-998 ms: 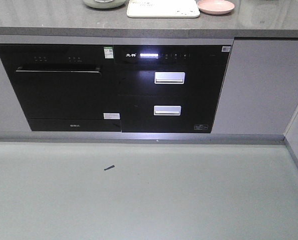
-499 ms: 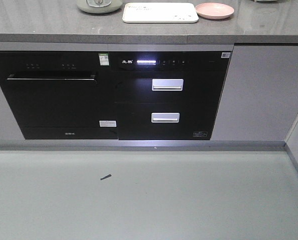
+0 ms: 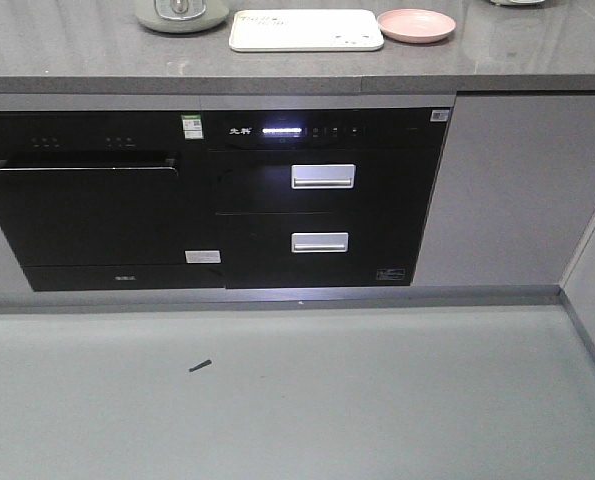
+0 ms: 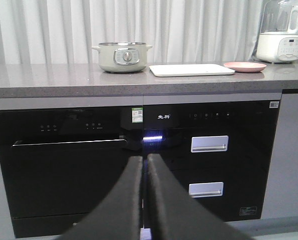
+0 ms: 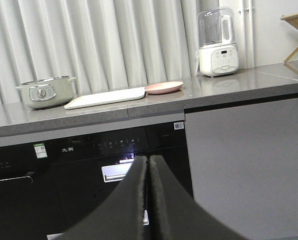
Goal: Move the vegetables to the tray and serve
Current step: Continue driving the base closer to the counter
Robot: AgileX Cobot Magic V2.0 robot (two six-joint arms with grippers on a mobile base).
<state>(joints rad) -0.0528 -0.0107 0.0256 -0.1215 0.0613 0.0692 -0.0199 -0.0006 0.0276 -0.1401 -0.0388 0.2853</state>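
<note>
The cream-white tray (image 3: 306, 29) lies flat on the grey countertop (image 3: 97, 60), between a pale green pot (image 3: 181, 13) and a round pink plate (image 3: 416, 24). The tray (image 4: 191, 69) and pot (image 4: 122, 56) also show in the left wrist view, and the tray (image 5: 105, 97) in the right wrist view. The vegetables are out of view. My left gripper (image 4: 144, 161) is shut with nothing in it, low in front of the black appliances. My right gripper (image 5: 147, 161) is also shut and empty, well short of the counter.
Under the counter sit a black dishwasher (image 3: 87, 215) and a black drawer unit (image 3: 322, 205) with two silver handles. A white blender (image 5: 217, 43) stands at the counter's right. A small dark scrap (image 3: 199, 366) lies on the grey floor (image 3: 297, 400).
The front view has shifted: the counter and appliances slid left and down in the frame, and more of the countertop, tray and plate shows now.
</note>
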